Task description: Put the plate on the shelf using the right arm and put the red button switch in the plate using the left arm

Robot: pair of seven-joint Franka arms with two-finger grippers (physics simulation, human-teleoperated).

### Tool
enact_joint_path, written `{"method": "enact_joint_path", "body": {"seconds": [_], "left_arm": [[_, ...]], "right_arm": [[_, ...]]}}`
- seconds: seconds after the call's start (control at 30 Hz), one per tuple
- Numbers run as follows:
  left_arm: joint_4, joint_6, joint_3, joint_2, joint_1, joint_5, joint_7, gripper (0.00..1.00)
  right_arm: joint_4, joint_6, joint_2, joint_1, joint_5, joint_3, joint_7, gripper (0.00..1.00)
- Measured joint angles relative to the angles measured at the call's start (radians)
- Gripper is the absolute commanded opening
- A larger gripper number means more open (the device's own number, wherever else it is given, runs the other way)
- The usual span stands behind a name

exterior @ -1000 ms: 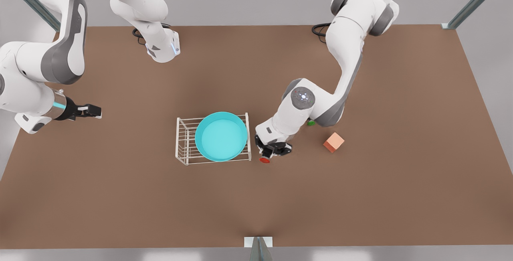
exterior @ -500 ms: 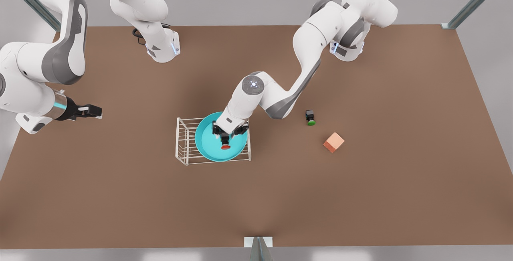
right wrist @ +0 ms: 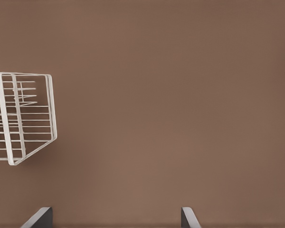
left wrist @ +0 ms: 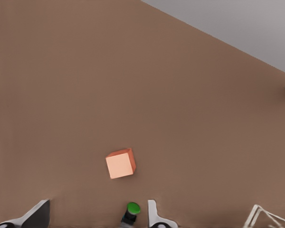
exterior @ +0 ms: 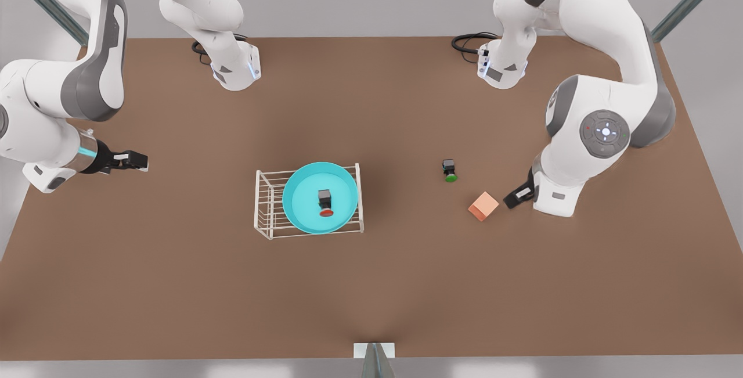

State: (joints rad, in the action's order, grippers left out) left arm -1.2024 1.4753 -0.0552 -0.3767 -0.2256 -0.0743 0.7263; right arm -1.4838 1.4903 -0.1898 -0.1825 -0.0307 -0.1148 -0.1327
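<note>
the plate (exterior: pixel 320 198) is seen resting on the shelf (exterior: pixel 264 204), and the red button switch (exterior: pixel 325 201) is found lying inside it, untouched by either arm, so both placements are judged done. the left hand (exterior: pixel 516 197) is held off at the front view's right, just beside the orange-pink cube (exterior: pixel 483 206) and near the green-capped switch (exterior: pixel 449 170), its fingers (left wrist: pixel 35 216) spread and empty; the right hand (exterior: pixel 129 161) waits well apart at the front view's left, fingers (right wrist: pixel 38 218) likewise spread with nothing between them. no further grasp is thought to be called for, only that the arms be kept clear of the shelf above the bench (exterior: pixel 371 285).
</note>
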Motion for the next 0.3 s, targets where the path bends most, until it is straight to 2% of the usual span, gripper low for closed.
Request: {"method": "enact_joint_path", "body": {"seconds": [0.1,0.3], "left_arm": [[-0.069,-0.039,-0.007,0.065,-0.005,-0.004,-0.11,1.0],[-0.071,-0.107,-0.031,0.066,-0.011,0.027,-0.257,1.0]], "right_arm": [[0.0,0.0,0.0,0.0,0.0,0.0,0.001,1.0],[0.004,-0.003,0.001,0.002,0.0,-0.003,0.002,1.0]]}}
